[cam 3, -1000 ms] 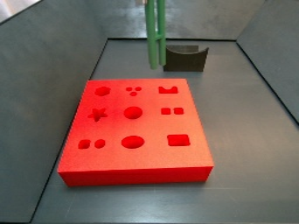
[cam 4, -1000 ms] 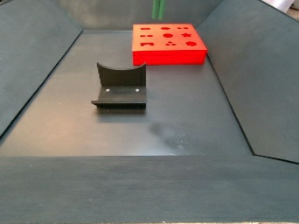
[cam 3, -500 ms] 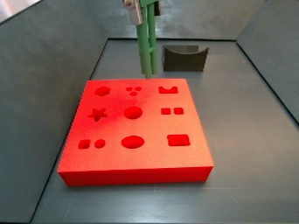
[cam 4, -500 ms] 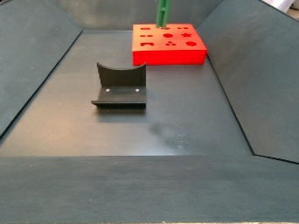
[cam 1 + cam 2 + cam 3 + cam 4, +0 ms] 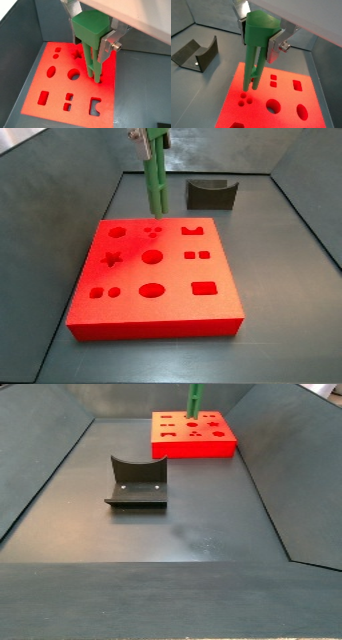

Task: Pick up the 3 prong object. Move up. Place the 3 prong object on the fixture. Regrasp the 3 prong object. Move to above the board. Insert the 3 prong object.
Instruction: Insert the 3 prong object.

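Observation:
My gripper (image 5: 91, 39) is shut on the thick head of the bright green 3 prong object (image 5: 91, 30). It holds the object upright with the prongs pointing down. Both wrist views show it, and a silver finger (image 5: 272, 47) presses on each side of the head (image 5: 259, 31). The prong tips hang above the red board (image 5: 286, 94), clear of it, near its three small dot holes (image 5: 244, 101). In a side view the object (image 5: 155, 178) is over the board's far edge (image 5: 181, 273). The dark fixture (image 5: 211, 194) stands empty behind the board.
Grey bin walls slope up around the dark floor (image 5: 187, 534). The fixture (image 5: 136, 482) stands on the floor apart from the board (image 5: 201, 447). The board has star, circle, square and hexagon holes.
My gripper has carried the 3 prong object a little sideways and down. The grip has not changed.

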Robot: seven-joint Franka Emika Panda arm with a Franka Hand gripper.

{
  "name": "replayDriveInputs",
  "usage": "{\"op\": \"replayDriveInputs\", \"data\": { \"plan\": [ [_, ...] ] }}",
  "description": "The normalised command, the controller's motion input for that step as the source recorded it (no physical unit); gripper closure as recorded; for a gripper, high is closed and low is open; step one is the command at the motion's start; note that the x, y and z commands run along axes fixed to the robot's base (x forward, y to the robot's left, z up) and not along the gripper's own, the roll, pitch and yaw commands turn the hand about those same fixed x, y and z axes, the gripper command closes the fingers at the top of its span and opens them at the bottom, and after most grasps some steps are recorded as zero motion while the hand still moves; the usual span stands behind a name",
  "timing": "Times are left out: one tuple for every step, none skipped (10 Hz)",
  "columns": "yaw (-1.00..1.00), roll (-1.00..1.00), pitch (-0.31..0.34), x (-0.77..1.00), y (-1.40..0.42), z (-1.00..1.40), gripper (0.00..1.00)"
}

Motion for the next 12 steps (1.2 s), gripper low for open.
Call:
{"op": "replayDriveInputs", "data": {
  "plan": [
    [0.48,0.05,-0.011,-0.14,0.07,-0.1,1.0],
    [1.0,0.03,-0.043,-0.04,0.0,-0.29,1.0],
    [1.0,0.0,-0.049,-0.01,0.0,-0.31,1.0],
    [0.93,0.03,-0.04,0.0,-0.03,-0.21,1.0],
    [0.21,0.04,-0.014,0.0,-0.1,-0.04,1.0],
    [0.12,0.07,0.0,0.02,-0.08,-0.02,1.0],
    [0.76,0.24,0.054,0.29,0.0,-0.25,1.0],
    [0.81,0.27,0.02,0.13,0.0,-0.4,1.0],
    [0.17,0.08,0.0,0.03,0.0,-0.11,1.0],
    [0.06,0.08,0.0,0.05,-0.01,-0.06,1.0],
    [0.15,0.19,0.0,0.09,-0.05,-0.25,1.0],
    [0.55,0.28,-0.06,0.19,0.0,-0.49,1.0]
  ]
}}
